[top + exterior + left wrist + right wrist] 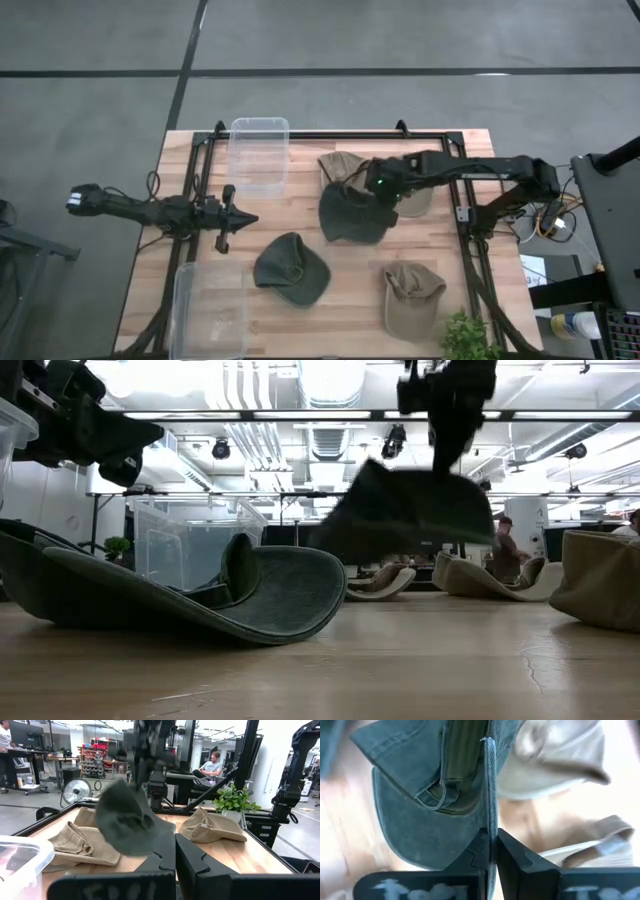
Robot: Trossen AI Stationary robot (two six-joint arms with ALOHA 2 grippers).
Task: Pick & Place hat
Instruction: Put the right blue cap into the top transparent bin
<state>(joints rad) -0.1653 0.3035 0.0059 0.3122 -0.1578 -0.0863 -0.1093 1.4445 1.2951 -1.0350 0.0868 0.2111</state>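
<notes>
The jaws of the right gripper (491,851) are clenched on a dark green hat (352,212), held above the tabletop (350,310). The left gripper's (238,218) jaws are pressed together, holding nothing.

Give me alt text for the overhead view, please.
The right tool is shut on a dark green hat, holding it over the wooden table. A second green hat and tan hats lie nearby.

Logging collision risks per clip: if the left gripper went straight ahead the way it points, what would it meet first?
Probably the dark green cap hanging from the right gripper. The left gripper points across the table at it; depth is unclear, so it might pass beside it.
</notes>
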